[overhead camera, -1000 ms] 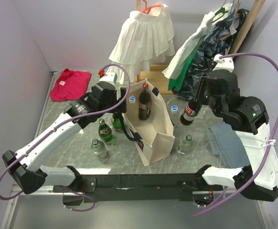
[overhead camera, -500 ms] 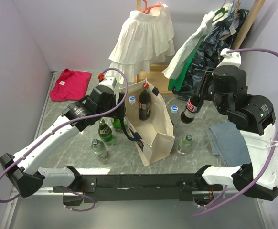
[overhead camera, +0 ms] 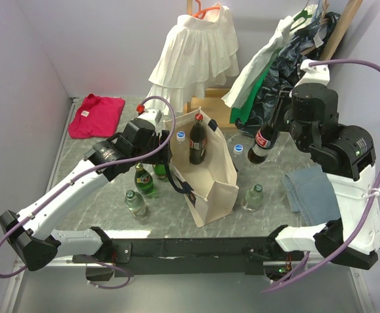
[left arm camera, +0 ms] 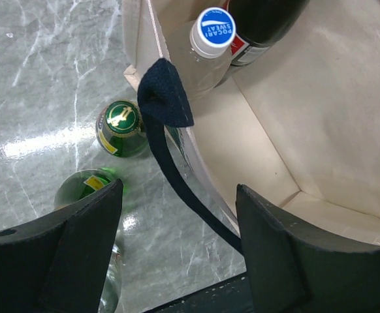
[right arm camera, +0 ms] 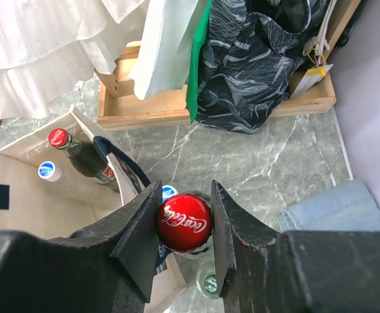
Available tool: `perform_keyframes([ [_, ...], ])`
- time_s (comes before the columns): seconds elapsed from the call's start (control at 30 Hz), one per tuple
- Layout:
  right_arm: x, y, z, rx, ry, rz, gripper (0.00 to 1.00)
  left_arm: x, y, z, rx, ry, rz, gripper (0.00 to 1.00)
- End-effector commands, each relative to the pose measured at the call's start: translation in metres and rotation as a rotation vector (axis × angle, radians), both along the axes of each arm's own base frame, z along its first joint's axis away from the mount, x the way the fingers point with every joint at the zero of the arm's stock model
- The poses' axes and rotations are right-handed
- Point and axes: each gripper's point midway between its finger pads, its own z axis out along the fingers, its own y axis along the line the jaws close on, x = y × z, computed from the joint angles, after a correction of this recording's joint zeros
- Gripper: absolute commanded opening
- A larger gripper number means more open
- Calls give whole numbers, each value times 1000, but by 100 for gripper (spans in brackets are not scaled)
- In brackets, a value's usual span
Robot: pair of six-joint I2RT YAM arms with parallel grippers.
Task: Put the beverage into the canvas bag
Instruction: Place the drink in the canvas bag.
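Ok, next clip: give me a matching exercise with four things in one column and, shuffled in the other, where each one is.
Things
1. cola bottle right of the bag
2. Pocari Sweat bottle
3. green glass bottle
4. folded denim

Places
A. standing on the table, left of the canvas bag
B. lying flat on the table's right side
C. gripped at the neck by the right pincer, tilted
D. standing inside the canvas bag

Pairs: 1-C, 2-D, 3-A, 4-B
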Motion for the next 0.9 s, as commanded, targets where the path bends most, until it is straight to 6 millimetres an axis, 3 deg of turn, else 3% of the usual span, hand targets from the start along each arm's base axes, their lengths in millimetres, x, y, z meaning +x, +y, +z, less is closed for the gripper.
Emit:
perform_keyframes([
  [0.0, 6, -6, 63, 109, -223, -41, 0, -3, -4, 16, -65, -31, -12, 72],
  [0.43, 11, 2, 83, 117, -264, 3, 0, 1, -7, 17, -62, -29, -4, 67],
  [0.87, 11, 25, 102, 176, -296, 118, 0, 2, -8, 22, -83, -37, 1, 61],
])
